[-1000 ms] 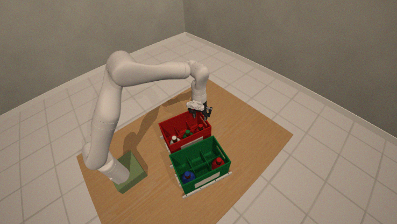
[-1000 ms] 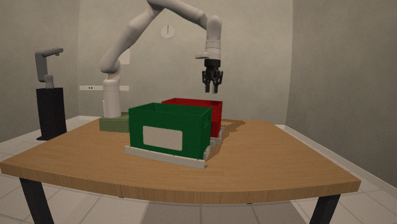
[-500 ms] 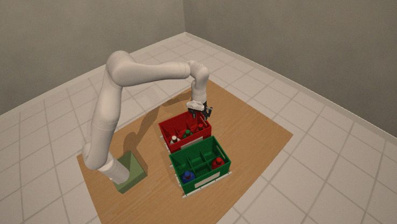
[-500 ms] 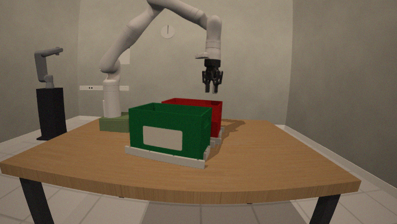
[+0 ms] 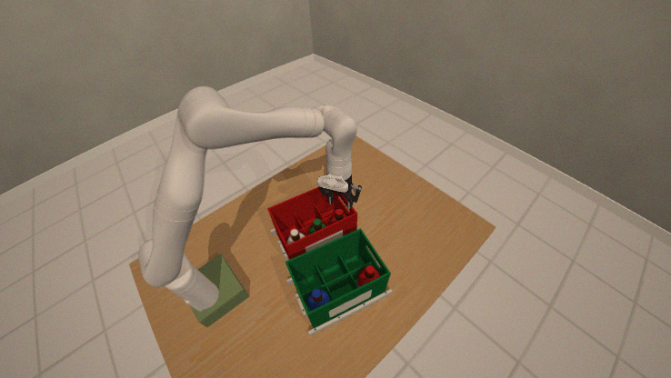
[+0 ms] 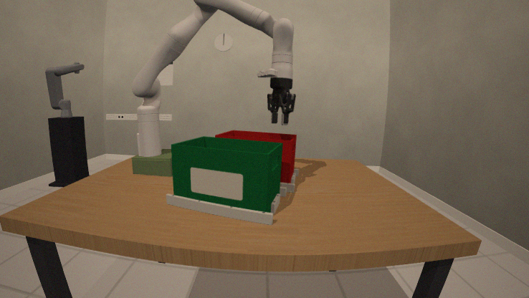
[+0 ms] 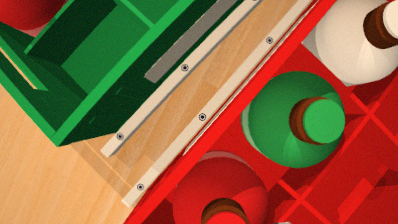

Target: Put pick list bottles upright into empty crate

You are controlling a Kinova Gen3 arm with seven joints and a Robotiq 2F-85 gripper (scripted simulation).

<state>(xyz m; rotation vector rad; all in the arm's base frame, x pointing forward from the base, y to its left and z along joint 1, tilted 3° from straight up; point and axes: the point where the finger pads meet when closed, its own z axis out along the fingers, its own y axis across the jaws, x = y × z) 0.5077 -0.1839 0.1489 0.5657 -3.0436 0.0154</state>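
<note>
We count 2 rectangular crates: 1 red plastic crate (image 5: 292, 202) (image 6: 294, 147) (image 7: 235, 102) and 1 green plastic crate (image 5: 337, 271) (image 6: 226, 159) (image 7: 112, 80). The red one holds 3 round bottles, 1 white (image 5: 295, 235) (image 7: 345, 42), 1 green (image 5: 316, 226) (image 7: 272, 120) and 1 red (image 5: 338, 215) (image 7: 220, 180); the green one holds 2, 1 blue (image 5: 318, 299) and 1 red. Our 1 black two-finger gripper (image 5: 340, 201) (image 6: 279, 119) hangs above the red crate, fingers partly spread, pinching nothing.
</note>
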